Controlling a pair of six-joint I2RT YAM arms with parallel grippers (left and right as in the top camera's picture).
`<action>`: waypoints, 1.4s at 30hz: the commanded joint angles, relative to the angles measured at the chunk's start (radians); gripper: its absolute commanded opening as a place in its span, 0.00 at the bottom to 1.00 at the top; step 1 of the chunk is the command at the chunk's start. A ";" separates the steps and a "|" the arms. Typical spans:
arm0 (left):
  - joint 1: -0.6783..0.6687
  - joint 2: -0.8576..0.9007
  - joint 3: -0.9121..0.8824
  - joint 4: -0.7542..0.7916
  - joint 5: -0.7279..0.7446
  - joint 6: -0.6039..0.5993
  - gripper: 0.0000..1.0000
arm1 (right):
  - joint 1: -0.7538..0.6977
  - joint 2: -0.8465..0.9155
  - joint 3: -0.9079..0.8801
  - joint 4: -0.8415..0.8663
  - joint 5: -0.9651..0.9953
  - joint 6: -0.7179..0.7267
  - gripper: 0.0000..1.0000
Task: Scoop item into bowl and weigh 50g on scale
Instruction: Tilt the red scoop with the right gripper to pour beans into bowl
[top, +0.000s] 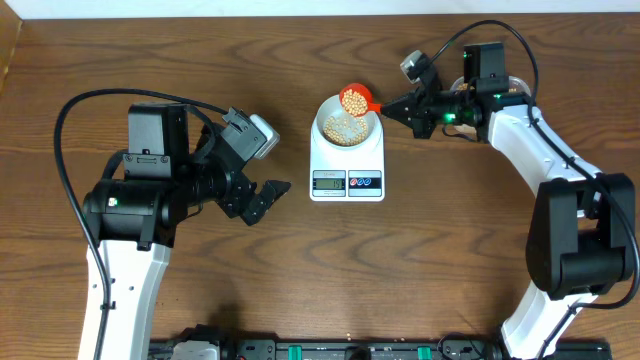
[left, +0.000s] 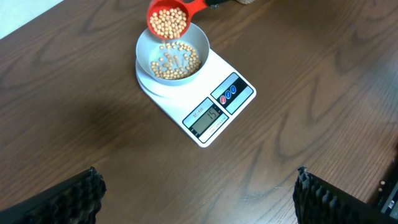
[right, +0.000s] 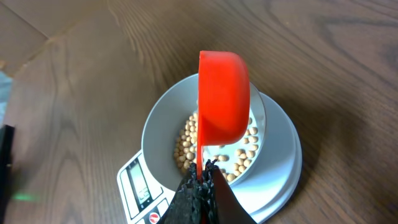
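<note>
Beans (right: 186, 146) partly hidden under the red scoop (right: 224, 93) clamped in the right end effector (right: 202, 180); left end effector (left: 198, 190) gapes, fingers (left: 74, 199) cropped.

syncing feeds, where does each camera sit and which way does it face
Overhead: above table, facing straight down; both arms show.
Left wrist: left of the scale, tilted down at it; open left hand, fingertips in bottom corners.
Right wrist: above the bowl, looking down past shut right hand gripping red scoop.
Shared: scale, bowl, beans, scoop.

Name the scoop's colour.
Bright orange-red scoop, seen best in the right wrist view.
</note>
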 joint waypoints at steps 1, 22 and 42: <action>0.006 -0.005 0.029 0.000 0.023 -0.005 0.99 | 0.019 -0.043 0.006 -0.013 0.035 -0.043 0.01; 0.006 -0.005 0.029 0.000 0.023 -0.005 0.99 | 0.091 -0.108 0.005 -0.063 0.249 -0.142 0.01; 0.006 -0.005 0.029 0.000 0.023 -0.005 0.99 | 0.188 -0.174 0.005 -0.069 0.554 -0.225 0.01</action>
